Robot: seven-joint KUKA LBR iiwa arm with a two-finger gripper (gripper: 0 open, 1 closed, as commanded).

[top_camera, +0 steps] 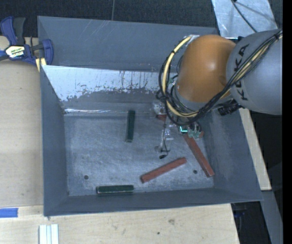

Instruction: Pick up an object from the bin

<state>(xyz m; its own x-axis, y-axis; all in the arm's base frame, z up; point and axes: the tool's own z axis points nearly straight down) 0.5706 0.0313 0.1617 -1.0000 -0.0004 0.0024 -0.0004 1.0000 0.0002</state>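
Hand (164, 145) hangs as a thin, pale metal stem below the arm's smooth, rounded orange cover (203, 67), which is looped with yellow and black cables. Its tip is low over the floor of the grey metal bin (54, 151), and I cannot tell whether it is open or closed; nothing can be made out in its hold. Closest to it is a flat, reddish-brown bar (163, 170), long and narrow with a matte face. This bar lies on a slant just below the tip, near it but apart. A second reddish-brown bar (199, 155) of the same shape lies just to the right of the hand, running diagonally from under the cable bundle down toward the bin's near right corner. To the left of the hand, a little higher, a dark green bar (130, 125) lies lengthwise toward the far wall. Another dark green bar (115, 189) rests well away to the lower left, flat along the foot of the near wall. The bin floor is dull and speckled with scuffing, its walls slope outward, and the far wall carries dark scratch streaks over a paler band. The bin sits on a pale tabletop (13, 136), with a dark surface beyond it.
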